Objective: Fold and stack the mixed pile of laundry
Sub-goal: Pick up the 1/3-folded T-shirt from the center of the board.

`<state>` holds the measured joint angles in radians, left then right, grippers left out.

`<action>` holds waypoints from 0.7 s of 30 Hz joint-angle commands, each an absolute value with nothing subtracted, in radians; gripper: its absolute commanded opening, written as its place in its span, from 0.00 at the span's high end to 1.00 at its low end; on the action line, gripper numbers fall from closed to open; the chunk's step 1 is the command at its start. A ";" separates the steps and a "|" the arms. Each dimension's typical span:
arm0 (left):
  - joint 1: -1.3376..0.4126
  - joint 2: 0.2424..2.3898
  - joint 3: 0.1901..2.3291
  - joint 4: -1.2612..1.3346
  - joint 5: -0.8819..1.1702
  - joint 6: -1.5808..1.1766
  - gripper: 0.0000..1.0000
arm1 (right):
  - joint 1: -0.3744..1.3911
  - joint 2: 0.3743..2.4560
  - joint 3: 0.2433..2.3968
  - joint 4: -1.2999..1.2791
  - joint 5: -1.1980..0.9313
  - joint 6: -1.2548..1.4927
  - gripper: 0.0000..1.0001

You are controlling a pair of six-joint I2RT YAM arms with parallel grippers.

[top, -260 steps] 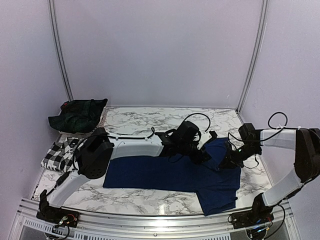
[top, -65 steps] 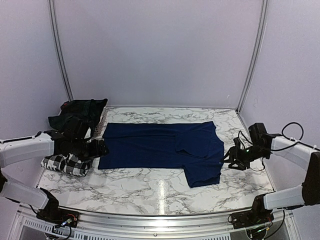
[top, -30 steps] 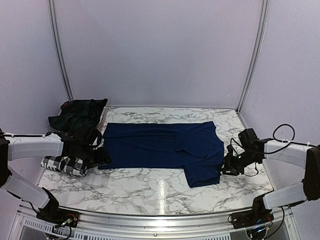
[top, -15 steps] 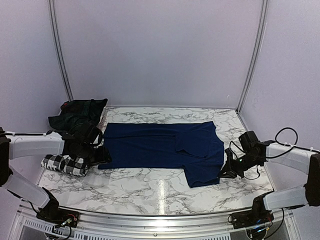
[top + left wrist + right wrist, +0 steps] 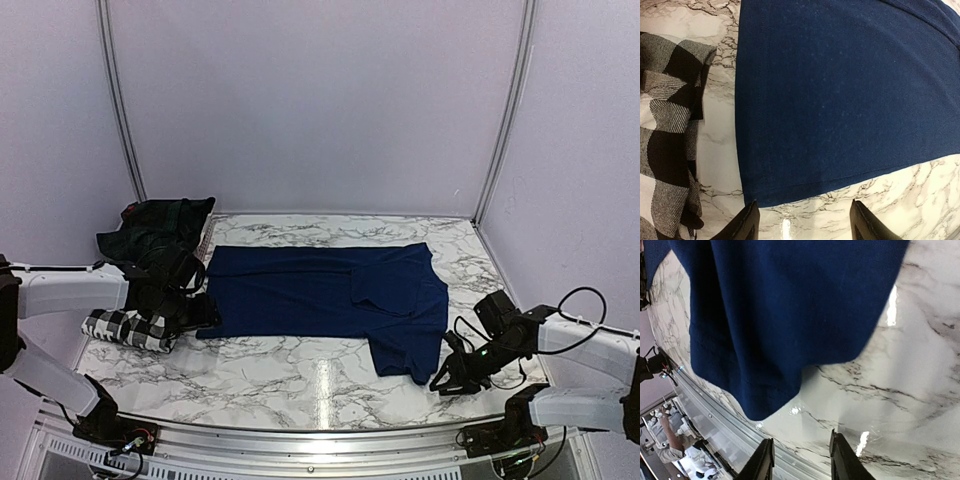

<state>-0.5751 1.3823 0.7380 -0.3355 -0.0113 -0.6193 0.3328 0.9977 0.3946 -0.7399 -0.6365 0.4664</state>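
- Presently, the navy blue T-shirt (image 5: 320, 290) is seen spread flat across the middle of the tabletop (image 5: 300, 375). Its length runs left to right, and one sleeve is turned toward the near right. It is judged to be laid out this way so that clean folds can be made.
- The left claw (image 5: 802, 222) is held low at the shirt's left end. Its jaws are parted and nothing is caught between them. The near corner of the hem lies just ahead of the fingertips, with only bare marble inside the gap.
- The right claw (image 5: 801, 457) is likewise released and empty, and is set low at the shirt's near-right corner. A rounded flap of cloth hangs just ahead of its jaws.
- One claw is stationed at each end, probably so that both near corners can be pinched together and the near edge lifted evenly.
- The black-and-white check shirt (image 5: 122, 326) is found folded at the left edge, just beside the T-shirt's end. It is judged to serve as the base of the stack.
- The green-and-navy plaid garment (image 5: 155, 230) is left bunched at the far-left corner, apparently kept clear of the folding area until it is needed.
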 commanded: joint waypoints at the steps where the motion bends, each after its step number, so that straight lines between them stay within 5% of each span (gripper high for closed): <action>1: -0.577 1.371 0.733 -0.391 -0.057 -0.628 0.35 | 0.341 0.962 0.470 -0.804 -0.559 0.473 0.61; 21: -0.550 1.414 0.733 -0.411 -0.075 -0.744 0.39 | 0.223 1.206 0.569 -0.595 -0.397 0.471 0.71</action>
<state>-0.5552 1.3911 0.7349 -0.3733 -0.0666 -0.7200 0.2150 1.1690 0.5724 -0.6750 -0.4187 0.4667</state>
